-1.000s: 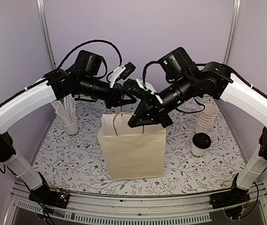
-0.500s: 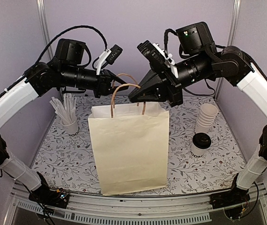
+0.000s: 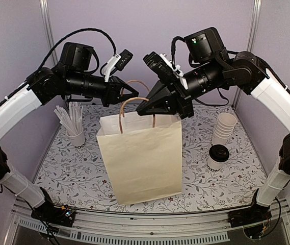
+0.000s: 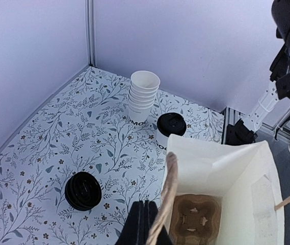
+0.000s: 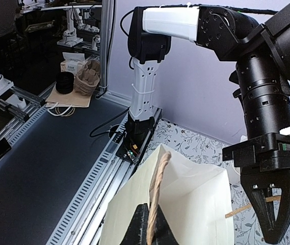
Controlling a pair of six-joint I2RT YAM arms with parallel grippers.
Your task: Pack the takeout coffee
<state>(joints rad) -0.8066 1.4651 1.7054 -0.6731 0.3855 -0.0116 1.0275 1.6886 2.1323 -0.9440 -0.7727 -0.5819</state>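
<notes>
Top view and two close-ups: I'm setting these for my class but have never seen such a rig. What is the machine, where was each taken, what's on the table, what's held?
Two robot arms, left and right, are bolted to the table. The wide picture is from a fixed camera above and behind them; the others are from cameras on their wrists. The left end effector and the right end effector are each shut on one handle of a paper bag with a cardboard tray inside. On the table stand a lidded coffee, a cup stack, stir sticks and black lids.
</notes>
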